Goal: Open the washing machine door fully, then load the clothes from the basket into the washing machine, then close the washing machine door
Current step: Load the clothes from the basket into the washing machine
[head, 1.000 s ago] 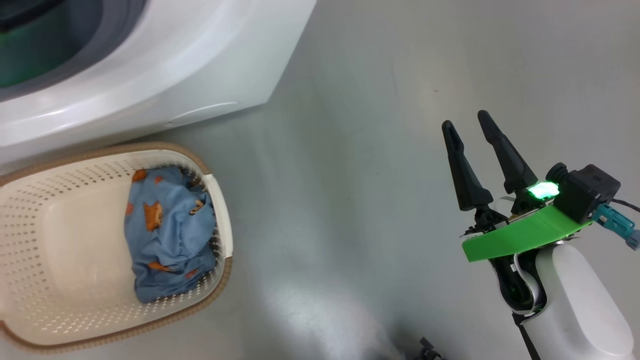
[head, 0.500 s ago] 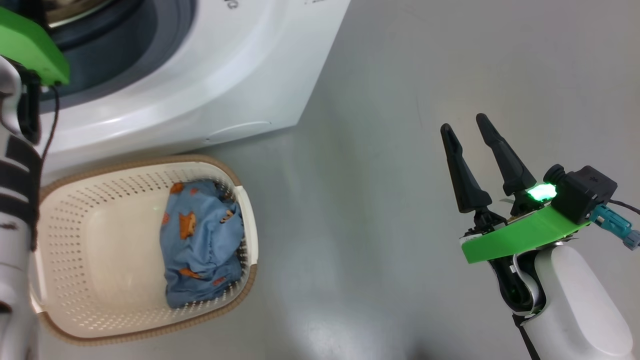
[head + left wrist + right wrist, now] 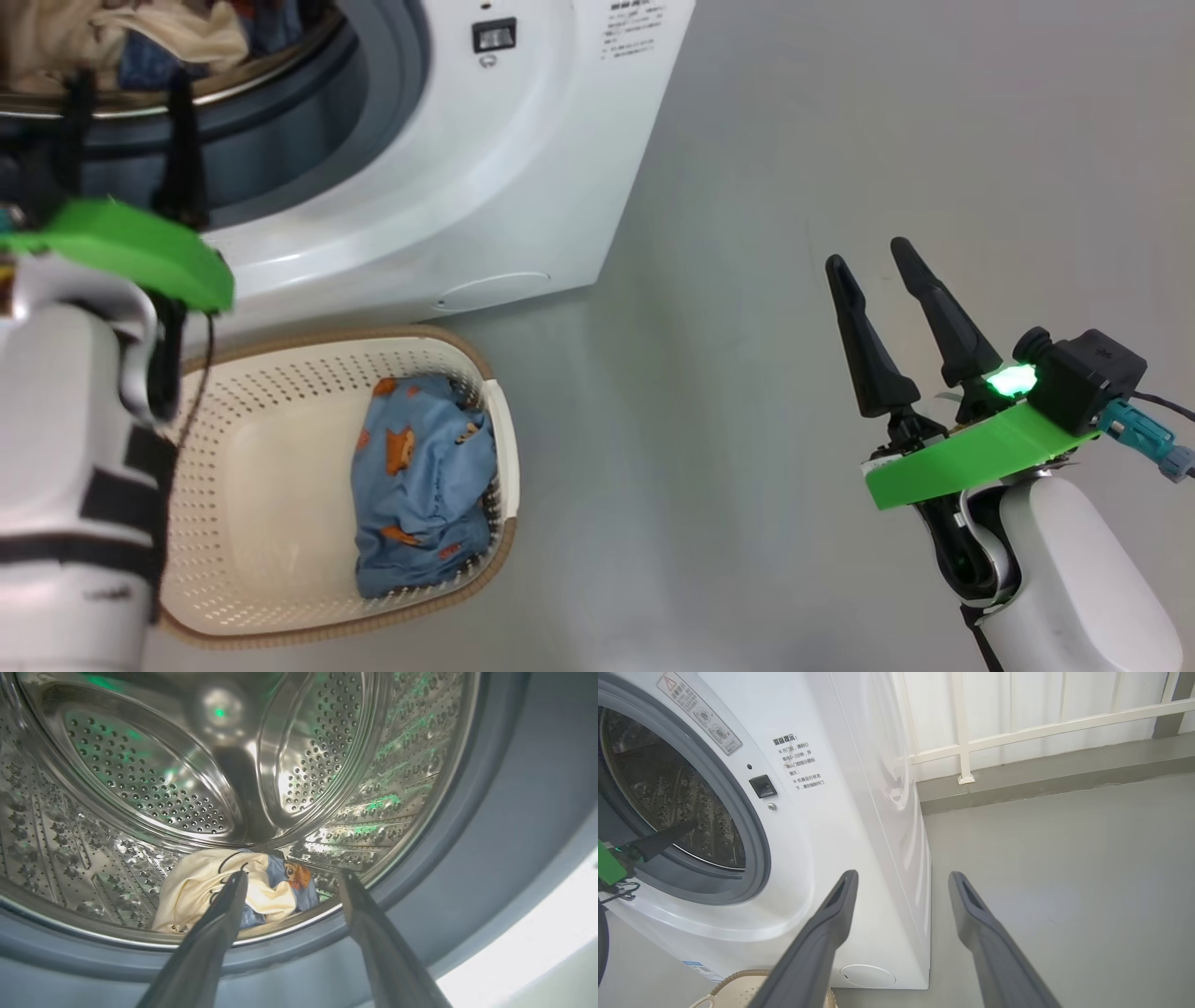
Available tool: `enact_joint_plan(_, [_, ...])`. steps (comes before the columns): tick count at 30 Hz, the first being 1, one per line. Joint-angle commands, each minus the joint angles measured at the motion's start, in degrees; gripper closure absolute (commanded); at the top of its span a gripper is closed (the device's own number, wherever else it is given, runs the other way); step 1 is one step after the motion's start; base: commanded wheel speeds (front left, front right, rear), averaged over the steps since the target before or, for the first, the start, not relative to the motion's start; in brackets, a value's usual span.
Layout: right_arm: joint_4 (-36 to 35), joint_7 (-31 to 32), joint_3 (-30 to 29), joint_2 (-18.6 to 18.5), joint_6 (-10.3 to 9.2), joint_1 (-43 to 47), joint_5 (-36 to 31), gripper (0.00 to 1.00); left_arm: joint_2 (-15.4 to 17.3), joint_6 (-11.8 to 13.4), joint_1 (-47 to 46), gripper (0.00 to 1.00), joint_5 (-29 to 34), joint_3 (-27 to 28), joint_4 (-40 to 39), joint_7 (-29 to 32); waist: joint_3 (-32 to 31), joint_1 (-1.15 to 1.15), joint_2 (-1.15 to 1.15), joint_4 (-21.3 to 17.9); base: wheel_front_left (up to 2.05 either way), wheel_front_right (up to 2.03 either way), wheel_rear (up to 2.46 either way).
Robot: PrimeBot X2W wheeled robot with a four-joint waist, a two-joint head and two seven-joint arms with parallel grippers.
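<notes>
1. Nearby, the right gripper (image 3: 868,254) hangs over bare grey floor (image 3: 747,168), well apart from the work. Its two dark fingers are spread and hold nothing.
2. The cream basket (image 3: 280,467) sits on the floor just in front of the washing machine (image 3: 523,187). One light blue garment (image 3: 420,485) with orange prints is bunched against the basket's right wall.
3. Above the basket, the left gripper (image 3: 293,873) points into the machine's open mouth, its fingers spread wide with nothing between them.
4. Loading looks to be the step in hand, and it appears to be well along. A bundle of cream and blue clothes (image 3: 201,891) lies in the machine, and one piece waits in the basket.
5. The next move likely calls for the left arm to come clear of the mouth and drop to the basket. It would need to close on a good fold of the blue garment so the cloth lifts whole. Closing the door would come after that.
6. The left wrist view looks deep into the perforated steel drum (image 3: 140,774), where the bundle rests on the lower edge just behind the grey-blue gasket (image 3: 490,835). The head view catches just the top of that pile.
7. The head view gives the basket's contents, where the right wrist view catches no more than a sliver of rim.
8. Farthest off, the right wrist view takes in the machine's face with its latch slot (image 3: 762,786) and printed notice (image 3: 799,760). A white railing (image 3: 1017,732) stands beyond.
</notes>
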Motion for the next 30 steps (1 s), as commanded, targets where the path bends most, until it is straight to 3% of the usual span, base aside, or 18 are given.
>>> enact_joint_plan(1, [-1.21, -0.27, 0.62, -0.51, 0.09, 1.54, -0.04, 0.0, 1.97, 0.82, 3.27, 0.0, -0.28, 1.68, -4.71, -0.34, -1.3, 0.0, 0.0, 1.05, 0.0, 0.0, 0.0])
enact_joint_plan(12, [-1.09, -0.27, 0.36, -1.57, 0.09, 2.72, -0.12, 0.0, 1.89, 3.56, 18.32, 0.0, -0.2, 3.09, -19.83, -0.34, -4.07, 0.0, 0.0, 2.52, 0.0, 0.0, 0.0])
enact_joint_plan(20, [-0.91, -0.27, 0.26, -1.96, 0.09, 3.77, -0.16, 0.0, -0.46, 5.7, 30.14, 0.0, -2.37, 4.58, -28.32, -0.34, -6.35, 0.0, 0.0, 3.27, 0.0, 0.0, 0.0])
enact_joint_plan(30, [-0.35, -0.27, 0.55, -2.75, 0.09, 5.0, -0.04, 0.0, -1.72, 7.04, 36.76, 0.0, -1.55, 4.38, -33.09, -0.35, -9.0, 0.0, 0.0, 4.46, 0.0, 0.0, 0.0])
